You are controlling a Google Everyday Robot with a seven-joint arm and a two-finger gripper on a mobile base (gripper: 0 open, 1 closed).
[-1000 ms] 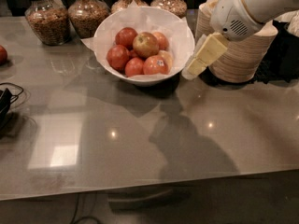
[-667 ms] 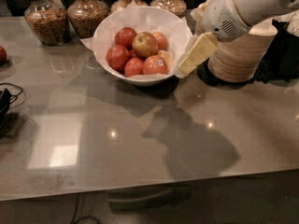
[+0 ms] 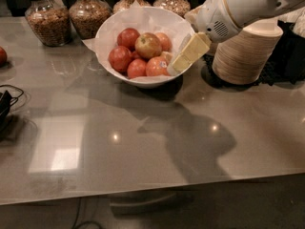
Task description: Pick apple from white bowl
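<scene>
Table point(image 3: 143, 142): grey, glossy, filling most of the frame.

White bowl point(image 3: 138, 81): upper centre, lined with crinkled paper and holding several apples.

Gripper point(image 3: 187, 57): enters from the upper right and hangs over the bowl's right rim, just beside the fruit. It carries nothing. It is wide open.

Apple point(image 3: 148, 45): sits in the bowl on top of the pile, centre-rear, resting against the red apples point(image 3: 120, 58) around it.

Progress, as judged: the approach is nearly made; the grasp and lift remain.

Condition of the apple: pale yellow-green with a reddish-brown blush, round, smooth-skinned, unobstructed from above.
</scene>
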